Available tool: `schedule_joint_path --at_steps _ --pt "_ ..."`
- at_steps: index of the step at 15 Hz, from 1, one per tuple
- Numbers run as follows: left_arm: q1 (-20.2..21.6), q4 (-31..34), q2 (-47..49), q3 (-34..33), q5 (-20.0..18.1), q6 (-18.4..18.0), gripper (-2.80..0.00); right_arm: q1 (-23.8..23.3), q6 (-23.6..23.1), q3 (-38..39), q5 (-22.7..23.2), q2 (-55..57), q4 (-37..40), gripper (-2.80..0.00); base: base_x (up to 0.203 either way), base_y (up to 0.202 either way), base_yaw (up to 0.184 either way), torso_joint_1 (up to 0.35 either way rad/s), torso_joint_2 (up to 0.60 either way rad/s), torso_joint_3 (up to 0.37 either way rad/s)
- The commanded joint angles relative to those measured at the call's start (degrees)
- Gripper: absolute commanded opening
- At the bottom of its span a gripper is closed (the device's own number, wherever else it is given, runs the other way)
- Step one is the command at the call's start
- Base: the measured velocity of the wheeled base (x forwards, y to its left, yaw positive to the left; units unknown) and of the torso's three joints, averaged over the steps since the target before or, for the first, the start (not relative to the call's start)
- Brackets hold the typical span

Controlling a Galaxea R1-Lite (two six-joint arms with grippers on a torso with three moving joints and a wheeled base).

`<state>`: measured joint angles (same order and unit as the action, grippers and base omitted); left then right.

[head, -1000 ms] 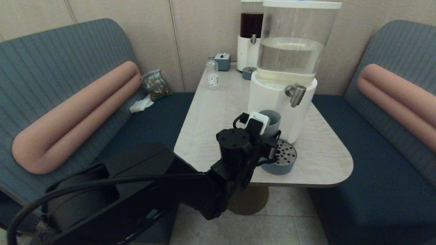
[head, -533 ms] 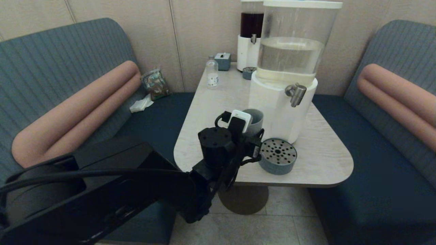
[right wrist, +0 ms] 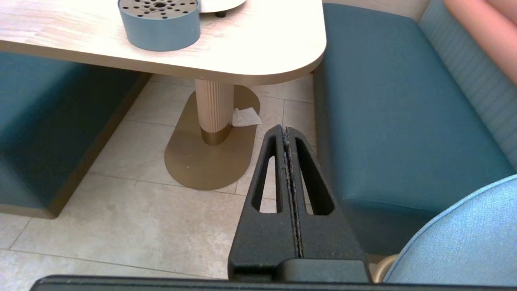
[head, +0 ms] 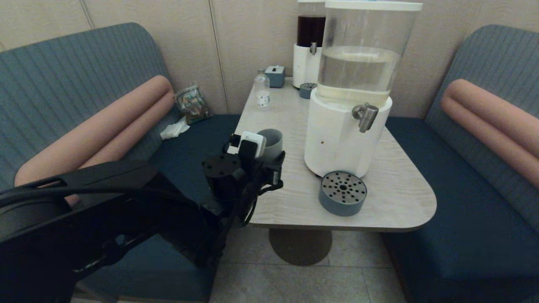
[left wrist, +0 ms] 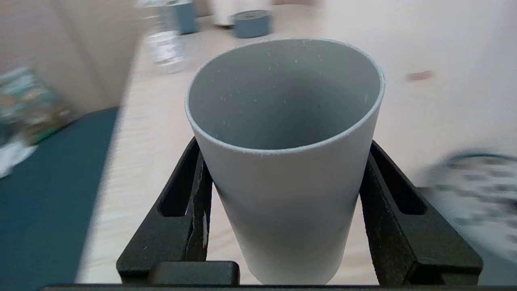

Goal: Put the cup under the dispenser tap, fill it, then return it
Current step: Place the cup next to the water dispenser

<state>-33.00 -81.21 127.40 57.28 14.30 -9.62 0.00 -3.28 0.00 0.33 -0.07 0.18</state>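
Observation:
The grey-blue cup [head: 273, 142] stands upright between the fingers of my left gripper [head: 269, 158], which is shut on it over the table's left side. In the left wrist view the cup [left wrist: 282, 169] fills the middle, with a black finger [left wrist: 194, 202] pressed on each side of its wall. Small droplets cling to its inner wall; any water level is hidden. The brushed-metal dispenser tap [head: 365, 116] sticks out of the big dispenser's white base [head: 337, 139], well to the right of the cup. My right gripper [right wrist: 286, 131] hangs shut and empty below the table's edge.
The round perforated drip tray [head: 342, 192] sits under the tap near the front edge of the table [head: 391, 189]. A small clear bottle [head: 262, 90], a small box [head: 275, 75] and the dark-tank dispenser [head: 309, 44] stand at the back. Benches flank the table.
My left gripper has carried the cup leftward, away from the drip tray and the dispenser's base, toward the table's left edge. The tray is now fully uncovered.

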Motion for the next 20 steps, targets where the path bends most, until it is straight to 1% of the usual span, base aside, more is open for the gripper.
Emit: schedule_joint_path --at_steps 1,5,11,13,20 --pt "1.9 -1.0 1.1 -0.8 0.0 -0.1 -2.80 0.0 -0.1 0.0 0.1 0.0 0.0 -2.80 0.000 0.000 0.000 0.000 0.00 0.000" --pt "4.1 -2.8 3.8 -0.7 -0.3 0.0 -2.80 0.0 -0.1 0.0 0.0 0.0 0.0 -2.80 0.000 0.000 0.000 0.000 0.00 0.000" --pt "6.3 -3.7 9.4 2.7 -0.5 0.0 -2.80 0.0 -0.1 0.0 0.0 0.0 0.0 -2.80 0.000 0.000 0.000 0.000 0.00 0.000" --pt "6.5 -4.0 11.4 3.8 -0.5 0.0 -2.80 0.0 -0.1 0.0 0.0 0.0 0.0 -2.80 0.000 0.000 0.000 0.000 0.00 0.000" --pt "6.6 -4.3 12.3 4.6 -0.5 -0.3 -2.80 0.0 -0.1 0.0 0.0 0.0 0.0 -2.80 0.000 0.000 0.000 0.000 0.00 0.000"
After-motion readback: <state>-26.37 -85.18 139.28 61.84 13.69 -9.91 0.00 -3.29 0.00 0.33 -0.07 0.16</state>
